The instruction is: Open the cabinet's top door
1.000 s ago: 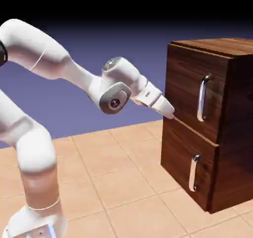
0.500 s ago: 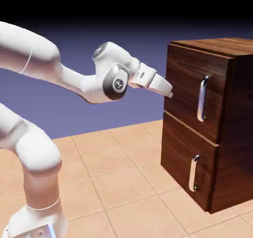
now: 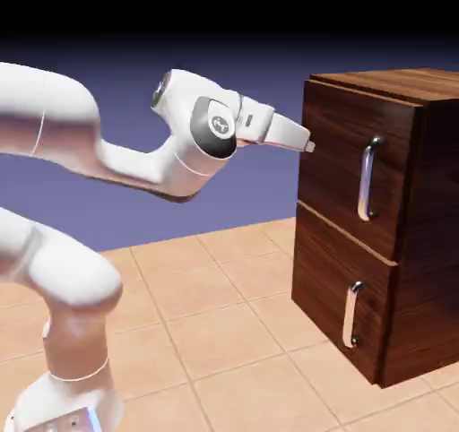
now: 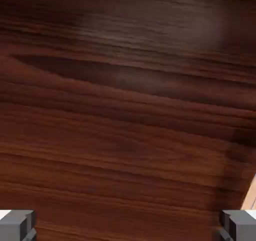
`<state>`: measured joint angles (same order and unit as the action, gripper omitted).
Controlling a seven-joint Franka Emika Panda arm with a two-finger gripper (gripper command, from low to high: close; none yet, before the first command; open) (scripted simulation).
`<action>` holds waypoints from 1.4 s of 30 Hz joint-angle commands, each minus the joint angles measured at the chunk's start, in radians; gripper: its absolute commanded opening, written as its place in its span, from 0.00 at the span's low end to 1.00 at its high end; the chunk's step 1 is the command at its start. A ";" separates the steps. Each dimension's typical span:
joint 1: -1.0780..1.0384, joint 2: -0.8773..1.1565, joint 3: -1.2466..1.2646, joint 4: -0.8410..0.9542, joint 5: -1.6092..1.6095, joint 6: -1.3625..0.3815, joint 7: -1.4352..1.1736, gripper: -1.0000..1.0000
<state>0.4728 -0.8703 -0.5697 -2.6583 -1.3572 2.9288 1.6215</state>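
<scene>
The dark brown wood-grain cabinet [image 3: 421,233] stands at the exterior view's right. Its top door [image 3: 336,157] is shut flush, and a long vertical silver handle [image 3: 367,179] sits near that door's right side. My gripper [image 3: 307,144] hovers at the top door's left edge, high on the panel and well left of the handle. In the hand view the two grey fingertips [image 4: 17,225] sit far apart in the bottom corners: open, nothing between them. The door's wood grain [image 4: 128,110] fills that view, and no handle shows there.
Below the top door is the shorter lower door [image 3: 327,287] with its short silver handle [image 3: 351,315], also shut. A tan tiled floor [image 3: 215,332] spreads in front of the cabinet. My white arm [image 3: 134,157] arches in from the left.
My hand has risen from the seam between the two doors to the upper part of the top door's left edge. The jaws stayed open.
</scene>
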 commanded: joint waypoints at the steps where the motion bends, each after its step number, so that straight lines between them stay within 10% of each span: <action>1: 0.015 -0.010 -0.018 0.005 -0.044 -0.003 0.028 0.50; 41: 0.688 -0.298 -0.709 0.299 -1.538 -0.156 0.989 0.50; 42: 0.688 -0.298 -0.709 0.299 -1.538 -0.156 0.989 0.00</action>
<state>1.1607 -1.1685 -1.2785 -2.3597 -2.8951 2.7724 2.6110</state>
